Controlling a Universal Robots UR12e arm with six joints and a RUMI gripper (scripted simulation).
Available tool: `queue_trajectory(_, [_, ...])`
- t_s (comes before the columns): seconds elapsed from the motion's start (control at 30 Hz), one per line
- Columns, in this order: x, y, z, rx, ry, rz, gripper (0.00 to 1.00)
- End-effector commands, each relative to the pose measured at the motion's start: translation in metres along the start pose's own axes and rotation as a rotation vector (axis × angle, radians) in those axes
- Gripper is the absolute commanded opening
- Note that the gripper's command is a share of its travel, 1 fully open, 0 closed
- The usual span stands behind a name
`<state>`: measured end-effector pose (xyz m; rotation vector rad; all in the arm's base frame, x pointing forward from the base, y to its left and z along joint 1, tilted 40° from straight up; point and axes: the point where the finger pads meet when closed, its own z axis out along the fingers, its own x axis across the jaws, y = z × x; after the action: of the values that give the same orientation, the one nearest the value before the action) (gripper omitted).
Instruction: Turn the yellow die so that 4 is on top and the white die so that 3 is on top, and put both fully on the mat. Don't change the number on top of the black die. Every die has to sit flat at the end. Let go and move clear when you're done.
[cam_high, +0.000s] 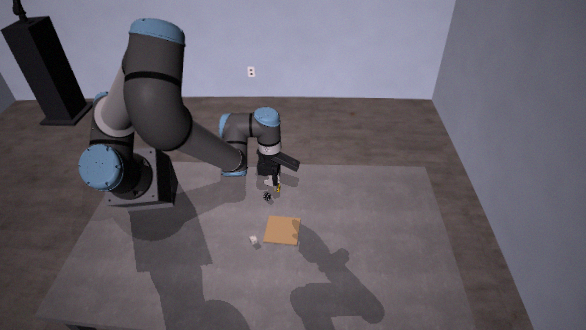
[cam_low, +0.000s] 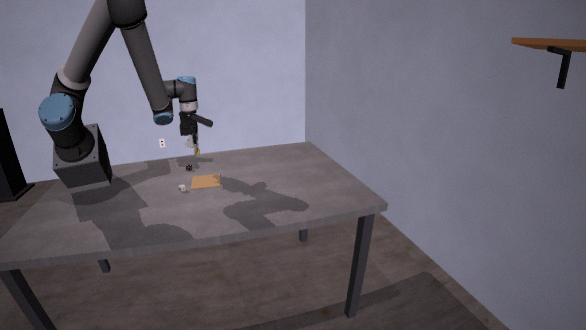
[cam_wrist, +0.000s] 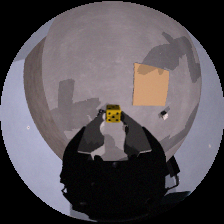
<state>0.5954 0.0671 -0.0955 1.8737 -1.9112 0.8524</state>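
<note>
My gripper (cam_high: 276, 187) is shut on the yellow die (cam_wrist: 113, 115) and holds it in the air above the table, well clear of the surface. It also shows in the exterior view (cam_low: 196, 148). The black die (cam_high: 267, 197) lies on the table just below and left of the gripper, off the mat. The tan mat (cam_high: 282, 230) lies flat nearer the table's middle. The white die (cam_high: 254, 240) sits on the table just off the mat's left edge. In the wrist view the mat (cam_wrist: 150, 84) is up and right of the fingers, with the white die (cam_wrist: 163, 114) below it.
The arm's base block (cam_high: 142, 177) stands at the table's far left. A dark pedestal (cam_high: 46, 70) stands on the floor behind. A wall rises at the right, with a wooden shelf (cam_low: 550, 45) on it.
</note>
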Motion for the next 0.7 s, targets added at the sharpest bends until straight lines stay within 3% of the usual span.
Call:
queue_trajectory(0.0, [0.0001,-0.0005,-0.0005,0.001,0.0,0.013,0.06])
queue_trajectory(0.67, [0.0035,-0.0036,0.0006,0.001,0.0,0.267,0.06])
